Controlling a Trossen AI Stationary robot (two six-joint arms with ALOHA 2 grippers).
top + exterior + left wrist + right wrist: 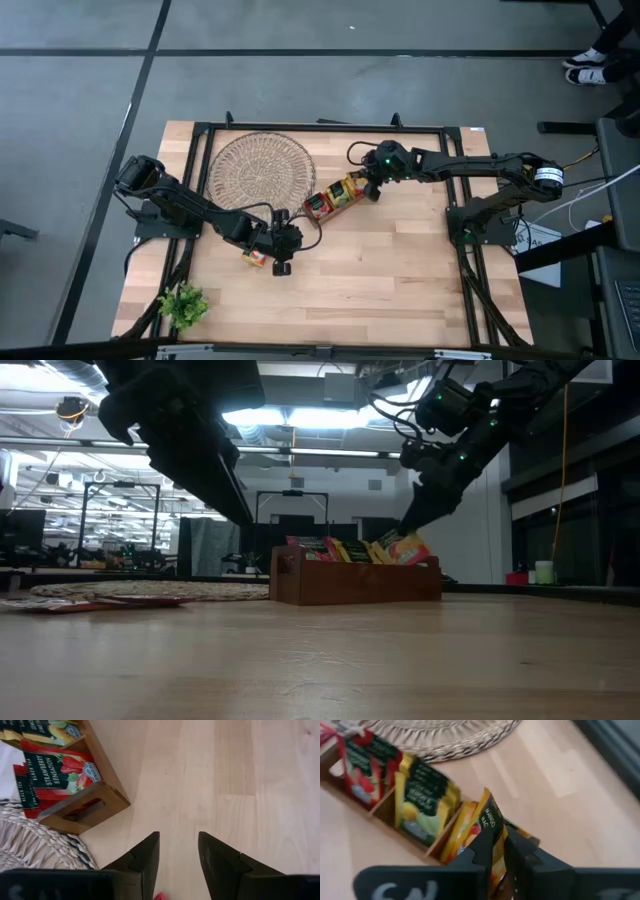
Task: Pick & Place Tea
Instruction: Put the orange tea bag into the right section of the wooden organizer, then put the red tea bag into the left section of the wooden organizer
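The right pincer [499, 851] stands over the end compartment of the wooden tray [334, 196], its fingers nearly together around the top edge of an orange mango sachet [490, 827] that stands tilted in that compartment; whether they press it cannot be told. The right arm reaches in from three o'clock, stretched long across the surface [400, 270] with its wrist bent down at the tray. In the tray, yellow-green sachets [420, 802] fill the middle compartment and red strawberry sachets [362, 767] the far one.

The left pincer [178, 851] hangs low over bare wood, its fingers parted with nothing between them, at seven o'clock from the tray. A red scrap shows just under its tips. The left arm comes from nine o'clock, elbow folded, forearm angled toward the centre. Loose sachets [254, 258] lie beside it. The round wicker dish [258, 170] sits at ten o'clock from the tray, touching its red end. A small green plant [183, 305] stands at seven o'clock on the surface.
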